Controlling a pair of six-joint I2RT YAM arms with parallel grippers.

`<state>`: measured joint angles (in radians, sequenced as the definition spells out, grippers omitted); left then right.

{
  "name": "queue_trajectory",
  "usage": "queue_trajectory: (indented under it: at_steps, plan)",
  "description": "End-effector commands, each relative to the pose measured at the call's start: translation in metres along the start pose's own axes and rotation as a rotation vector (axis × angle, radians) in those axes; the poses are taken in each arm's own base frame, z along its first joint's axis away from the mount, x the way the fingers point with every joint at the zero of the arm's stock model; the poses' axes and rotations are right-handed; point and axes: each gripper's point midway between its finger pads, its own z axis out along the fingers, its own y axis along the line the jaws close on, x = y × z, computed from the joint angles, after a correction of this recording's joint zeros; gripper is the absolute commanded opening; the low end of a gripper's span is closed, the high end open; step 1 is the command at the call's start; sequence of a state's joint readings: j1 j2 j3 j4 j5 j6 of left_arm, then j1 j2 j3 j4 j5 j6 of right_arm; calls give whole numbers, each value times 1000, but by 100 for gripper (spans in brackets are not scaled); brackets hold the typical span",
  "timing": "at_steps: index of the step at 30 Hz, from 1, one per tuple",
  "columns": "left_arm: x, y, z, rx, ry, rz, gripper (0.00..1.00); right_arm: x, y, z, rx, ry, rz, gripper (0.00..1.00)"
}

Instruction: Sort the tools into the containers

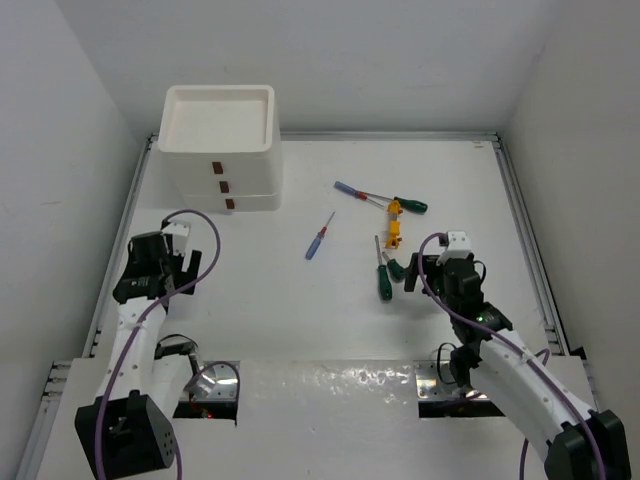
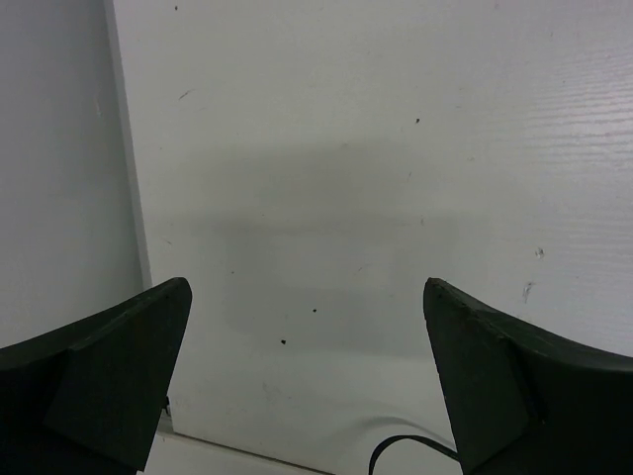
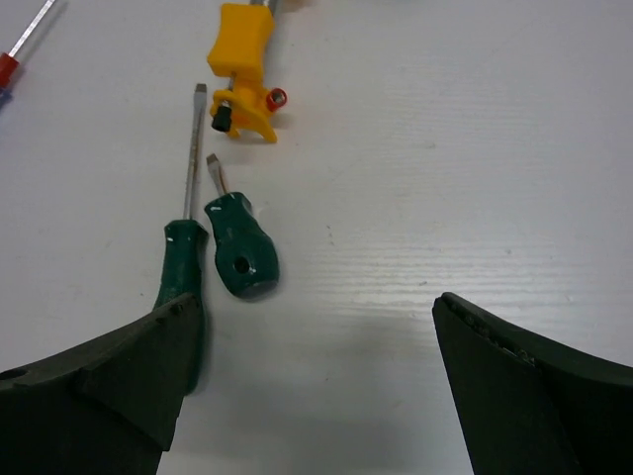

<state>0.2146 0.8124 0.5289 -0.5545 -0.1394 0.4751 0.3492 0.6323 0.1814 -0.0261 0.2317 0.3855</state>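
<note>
Right wrist view, a pick in the making: my right gripper [image 3: 316, 307] hangs low over the white table [image 3: 475, 148], fingers spread wide with nothing between them. A stubby green screwdriver [image 3: 240, 252] lies ahead and left of the gap's centre, with a long green screwdriver [image 3: 186, 213] just beside it; whether the two handles touch I cannot tell. A yellow tool [image 3: 243, 64] sits beyond their tips. From the top camera, a blue-red screwdriver [image 1: 318, 241] lies apart toward the middle, and the white container unit [image 1: 250, 165] stands at the far left, well apart from the cluster, its top tray open and all three drawers looking shut. My left gripper [image 2: 305, 292] is likewise wide open over the table near its left edge, holding nothing. I judge the stubby one the natural target. To take it well I should slide left until its fat handle sits midway between my fingers, turn the wrist so they close across the handle, and come down straight. The left finger must land between the two green handles, or it will drag the long one along. A grip on the handle, not the thin shaft, should stop it pivoting on the carry to the tray
</note>
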Motion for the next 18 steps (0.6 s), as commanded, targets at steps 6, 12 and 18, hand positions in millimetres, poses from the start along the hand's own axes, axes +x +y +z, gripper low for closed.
queue_trajectory:
  at_steps: [6,12,18]
  plan:
    - [-95,16,-32,29,-237,-9,100,-91,30,-11,-79,-58,-44,99]
    - [-214,16,-61,142,-424,-99,61,-234,119,11,-356,-111,-68,81]
    - [-270,-14,-35,242,-389,-94,67,-362,212,48,-555,-276,78,84]
